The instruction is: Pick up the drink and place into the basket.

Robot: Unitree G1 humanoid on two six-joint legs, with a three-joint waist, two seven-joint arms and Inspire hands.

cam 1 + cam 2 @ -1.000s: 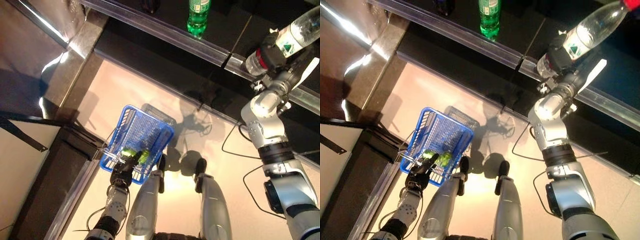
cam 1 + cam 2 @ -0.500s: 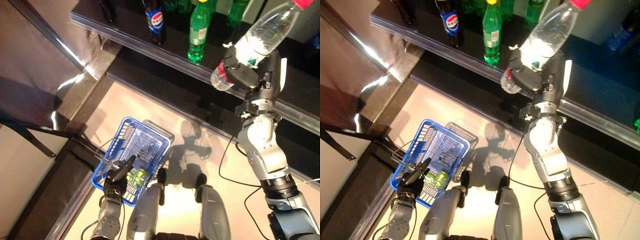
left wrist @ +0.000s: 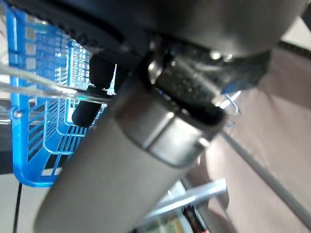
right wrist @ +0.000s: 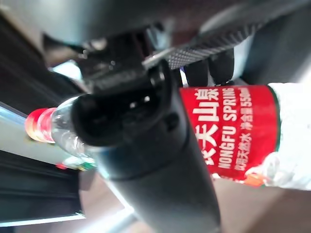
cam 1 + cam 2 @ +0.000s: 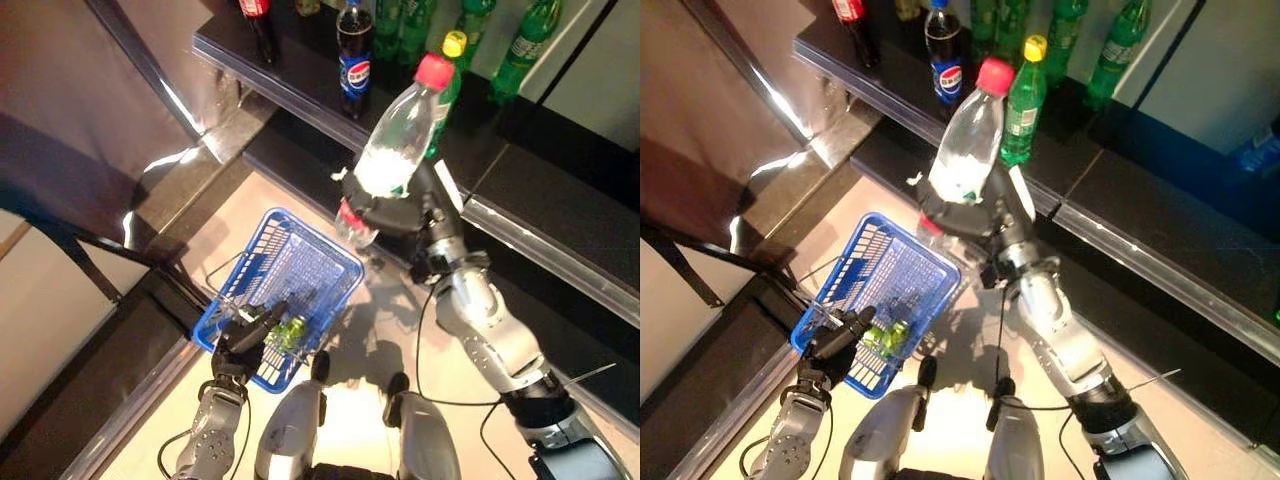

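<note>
My right hand (image 5: 400,212) is shut on a clear water bottle (image 5: 395,150) with a red cap and a red label. It holds the bottle in the air, cap up and tilted, just above the right rim of the blue basket (image 5: 316,237). The bottle's red label shows close up in the right wrist view (image 4: 228,131). My left hand (image 5: 243,337) is shut on the basket's thin wire handles and holds the basket low at the left, off the floor. Green cans (image 5: 291,328) lie in the basket. The basket's mesh shows in the left wrist view (image 3: 29,97).
A dark shelf (image 5: 300,85) runs along the back with a cola bottle (image 5: 353,62) and green bottles (image 5: 523,38) standing on it. A lower dark ledge with a metal edge (image 5: 545,255) runs under it. A dark counter (image 5: 110,330) borders the left.
The camera has tilted up towards the shelf. My right hand has carried the water bottle leftwards and up, from far right to just above the basket's right rim. The left hand still holds the basket.
</note>
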